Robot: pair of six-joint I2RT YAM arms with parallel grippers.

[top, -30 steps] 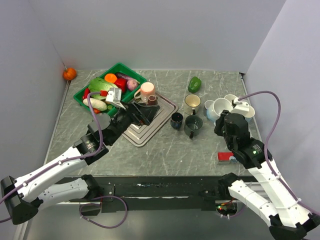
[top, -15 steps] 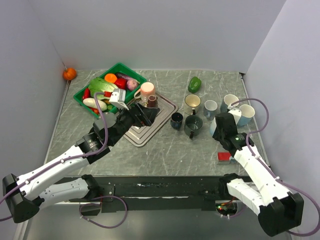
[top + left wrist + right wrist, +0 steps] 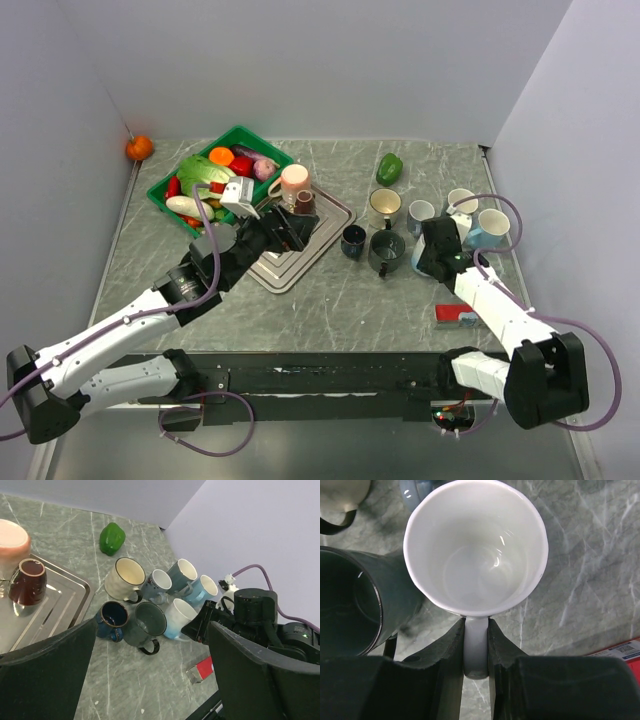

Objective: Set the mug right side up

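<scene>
In the right wrist view, the white mug [image 3: 475, 550] is seen upright, mouth up. Its handle is pinched between the narrowed fingers of the right gripper [image 3: 476, 630]. A dark green mug [image 3: 355, 605] stands just beside it at 9 o'clock. In the left wrist view, the left gripper [image 3: 152, 675] is held wide, with nothing between its fingers. From above, the white mug is found at 3 o'clock on the table [image 3: 330, 310], and the left gripper is seen over the tray [image 3: 296, 264].
</scene>
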